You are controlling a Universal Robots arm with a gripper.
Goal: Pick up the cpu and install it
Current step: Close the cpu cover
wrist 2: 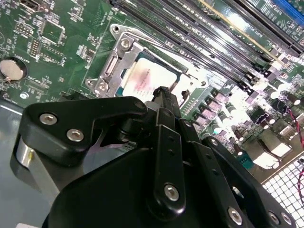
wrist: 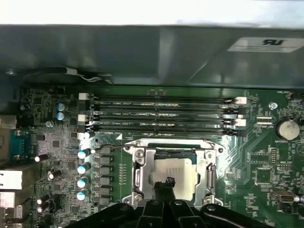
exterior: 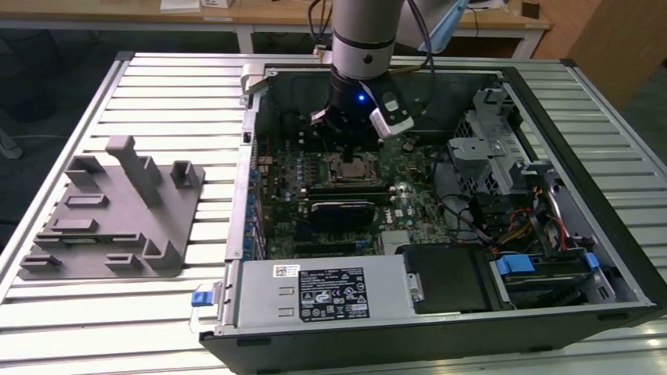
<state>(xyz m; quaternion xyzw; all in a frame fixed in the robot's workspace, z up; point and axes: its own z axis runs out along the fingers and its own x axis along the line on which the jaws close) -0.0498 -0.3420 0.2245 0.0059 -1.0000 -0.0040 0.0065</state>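
Note:
The cpu (wrist: 179,175) lies flat inside the metal socket frame (wrist: 139,172) on the green motherboard, its pale shiny top facing up. In the second wrist view the cpu (wrist 2: 142,76) sits just beyond my gripper (wrist 2: 161,91), whose black fingers come together in a narrow tip right over the chip's near edge. Nothing shows between the fingers. In the exterior view my gripper (exterior: 349,147) reaches down into the open computer case, directly above the cpu (exterior: 358,166). The gripper (wrist: 166,182) tip appears over the chip in the first wrist view too.
A grey moulded tray (exterior: 115,211) with upright posts sits on the slatted table at the exterior view's left. Memory slots (wrist: 161,114) run beside the socket. The case walls, a drive cage (exterior: 501,156), cables and the power supply (exterior: 323,293) crowd around the motherboard.

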